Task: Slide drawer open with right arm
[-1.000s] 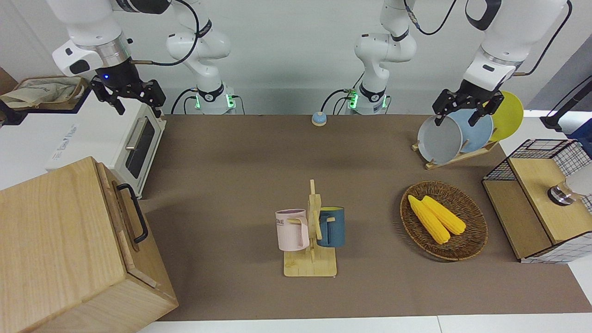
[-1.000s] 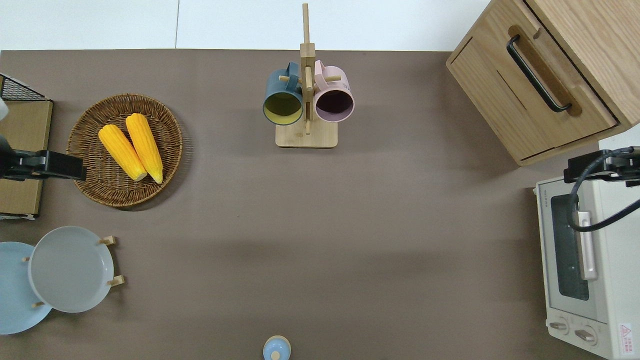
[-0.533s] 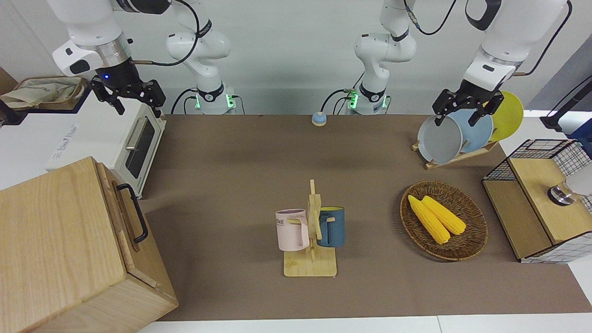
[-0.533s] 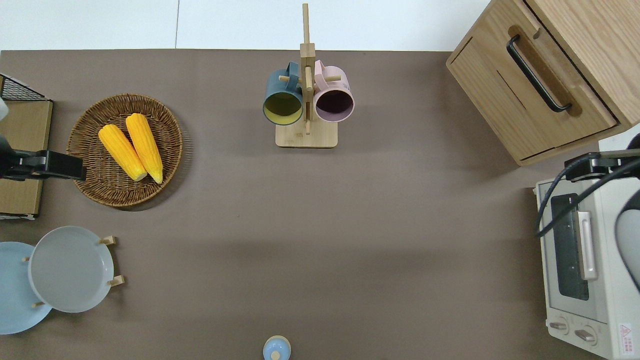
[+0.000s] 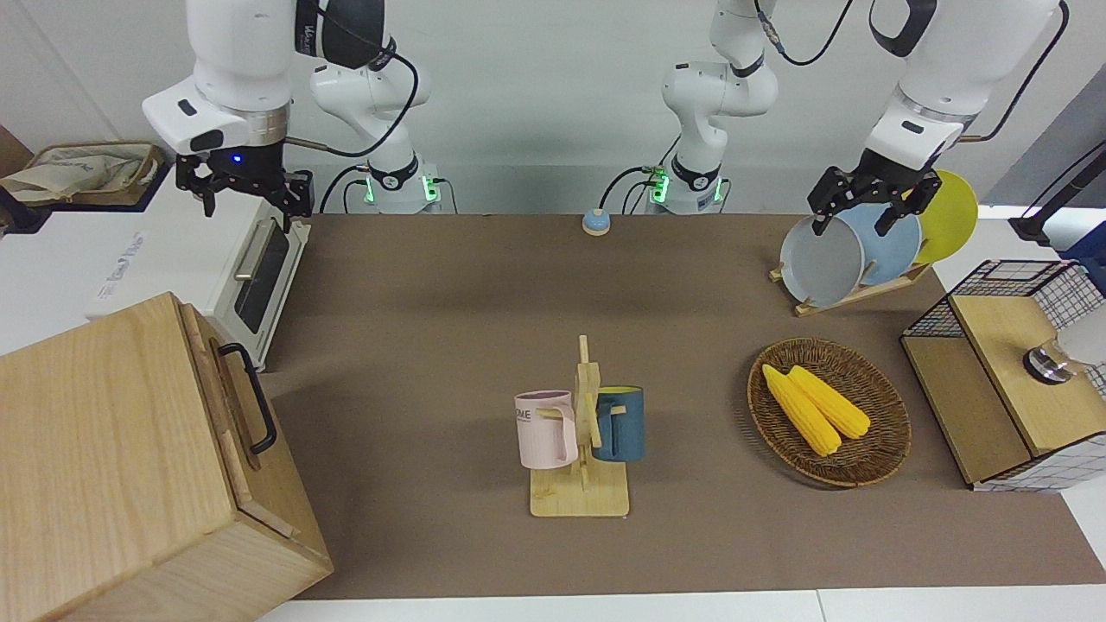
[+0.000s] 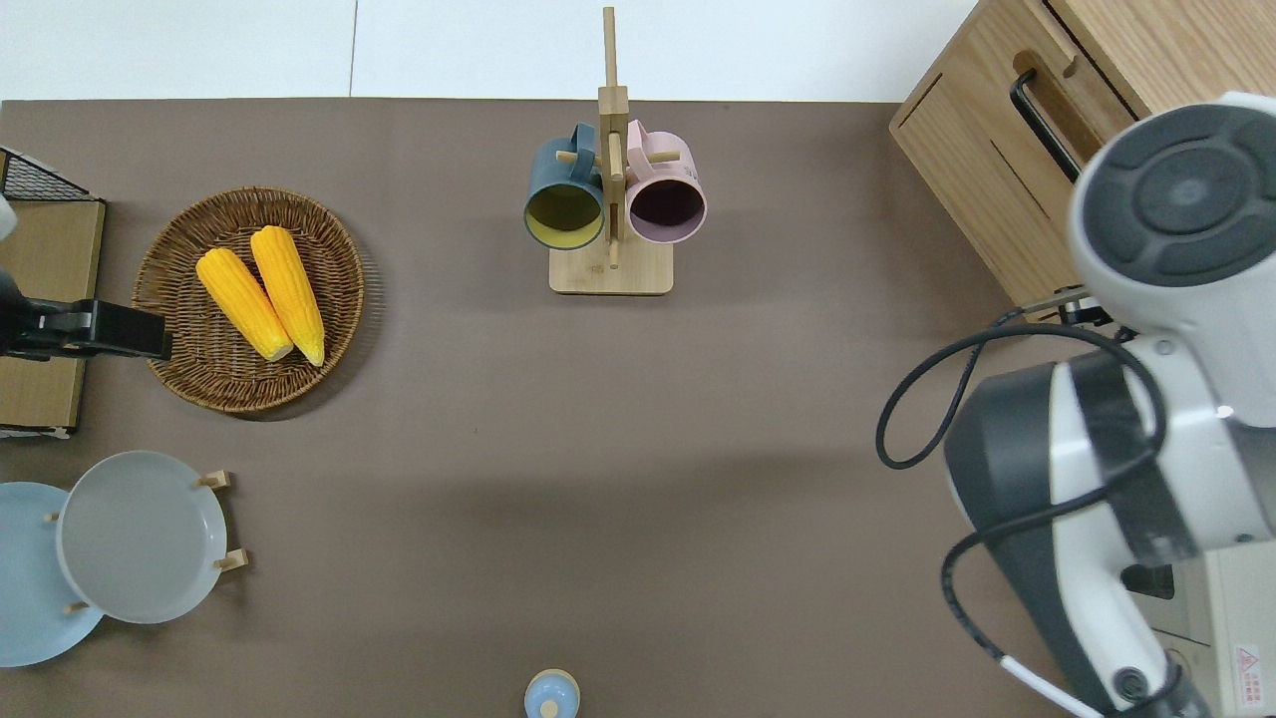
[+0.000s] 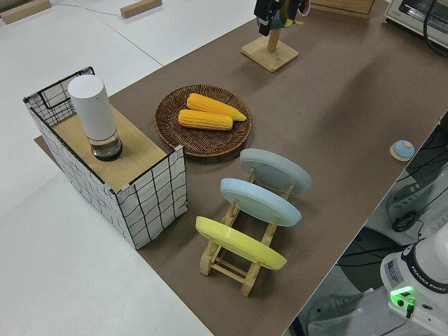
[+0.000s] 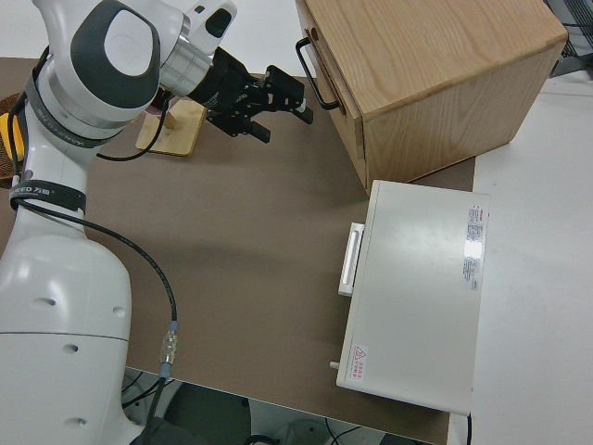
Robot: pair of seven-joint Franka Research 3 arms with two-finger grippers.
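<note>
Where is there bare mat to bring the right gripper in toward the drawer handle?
Bare mat runs from the mug rack to the drawer and toaster oven, and on toward the robots. It narrows where the oven meets the cabinet. The right gripper is up in the air near the handle.

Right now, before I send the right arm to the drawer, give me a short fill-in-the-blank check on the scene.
1. The drawer has a black bar ____.
2. The basket holds two ears of ____.
3. On the mug stand, the pink mug hangs beside a ____ one.
4. The right end effector holds ____.

Missing words: handle; corn; blue; nothing
</note>
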